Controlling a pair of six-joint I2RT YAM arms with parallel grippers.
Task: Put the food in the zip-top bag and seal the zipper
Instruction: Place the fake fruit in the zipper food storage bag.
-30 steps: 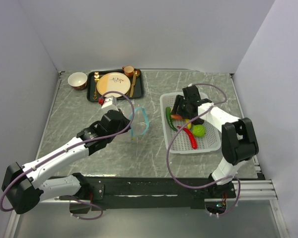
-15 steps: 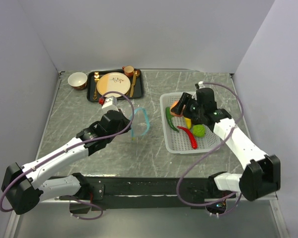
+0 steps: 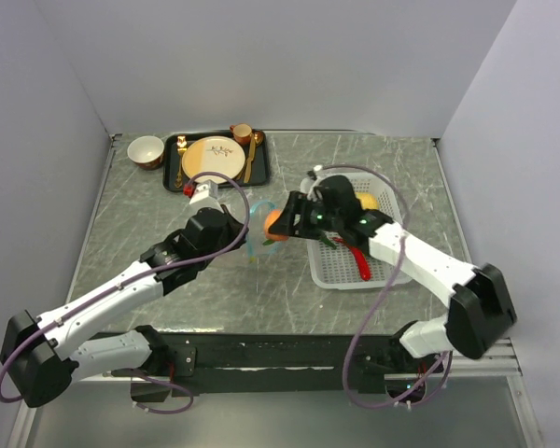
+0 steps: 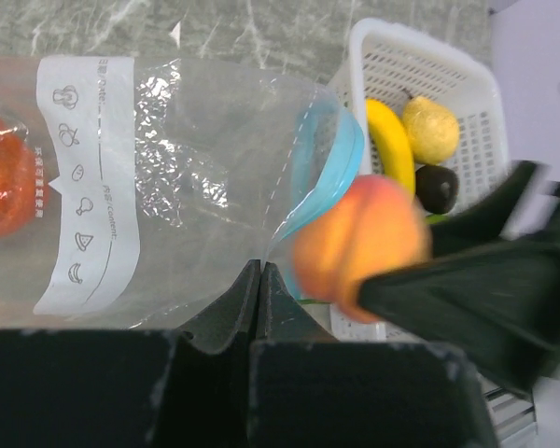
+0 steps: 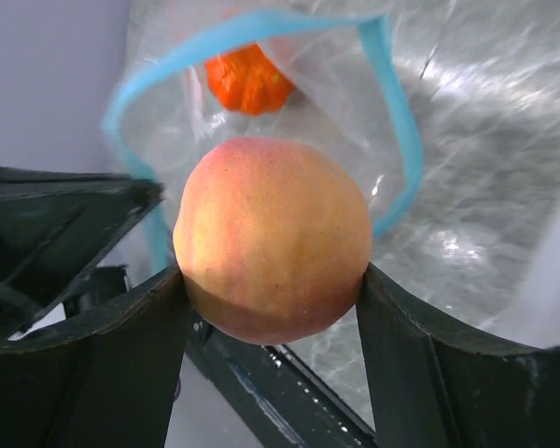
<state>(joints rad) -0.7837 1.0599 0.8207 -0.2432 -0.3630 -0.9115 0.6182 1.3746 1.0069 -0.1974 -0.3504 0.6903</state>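
The clear zip-top bag [image 4: 168, 187] hangs above the table with its mouth held open, and my left gripper [image 4: 261, 266] is shut on the bag's lower edge. The teal-blue zipper [image 4: 331, 177] curves round that mouth. An orange tomato [image 5: 249, 79] lies inside the bag. My right gripper [image 5: 273, 280] is shut on a round peach-coloured fruit [image 5: 273, 238], held just in front of the mouth [image 3: 277, 224]. More food stays in the white basket [image 4: 420, 75]: a yellow banana [image 4: 389, 145], a pale pear [image 4: 429, 131], a dark fruit [image 4: 439, 187] and a red chilli [image 3: 361, 261].
A black tray [image 3: 177, 173] with a beige plate [image 3: 212, 157], a small cup and gold cutlery sits at the back left. A bowl [image 3: 147, 149] stands beside it. White walls close in the table on three sides.
My right arm has lifted the peach-coloured fruit out of the basket and swung it left to the bag's mouth. The left arm and the bag have stayed put.
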